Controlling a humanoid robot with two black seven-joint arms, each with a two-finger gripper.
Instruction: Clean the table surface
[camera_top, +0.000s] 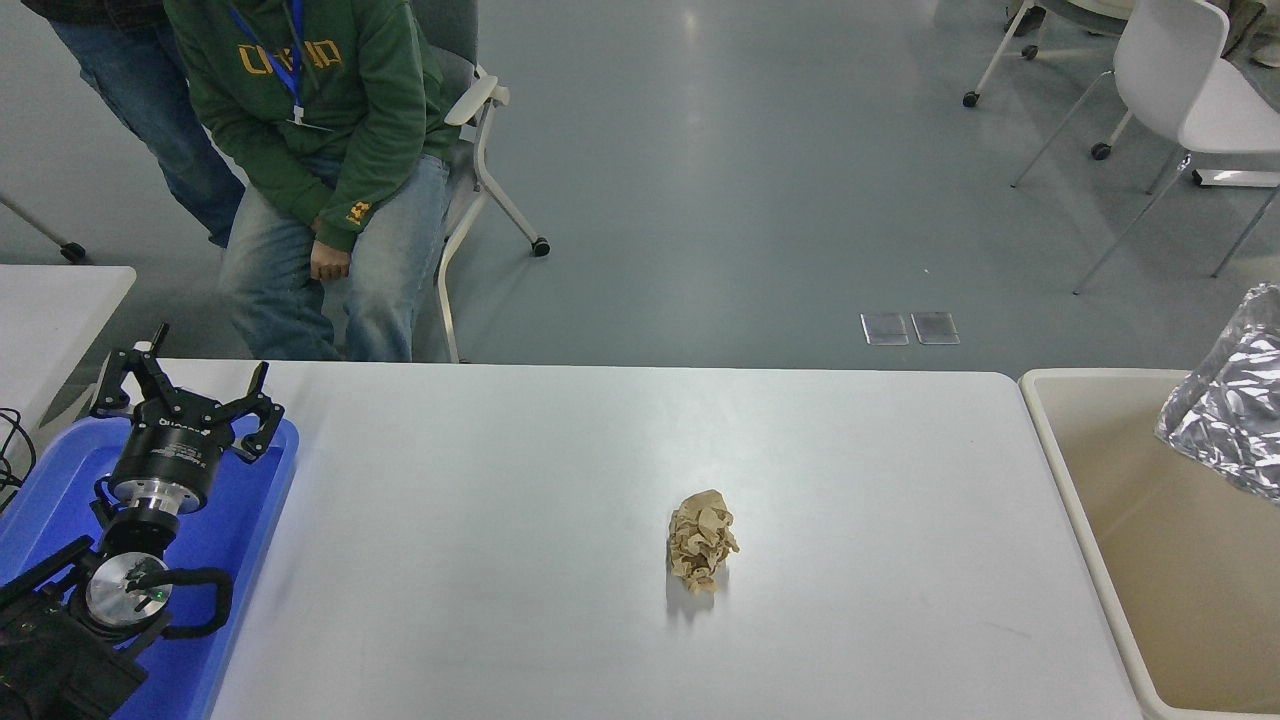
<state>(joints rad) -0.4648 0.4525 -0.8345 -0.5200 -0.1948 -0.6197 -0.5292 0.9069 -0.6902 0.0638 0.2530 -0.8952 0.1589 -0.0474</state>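
White table surface (500, 520) holds crumpled paper (702, 540) (brown).

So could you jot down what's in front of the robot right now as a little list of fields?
table surface: white, wide
on it: crumpled brown paper ball, near the middle
left pincer: open, parked over a blue tray at the lower left
right pincer: not in view
beige bin: beside the table's right end
silver foil bag: over the bin at the right edge; what holds it cannot be seen
person: seated at the far side
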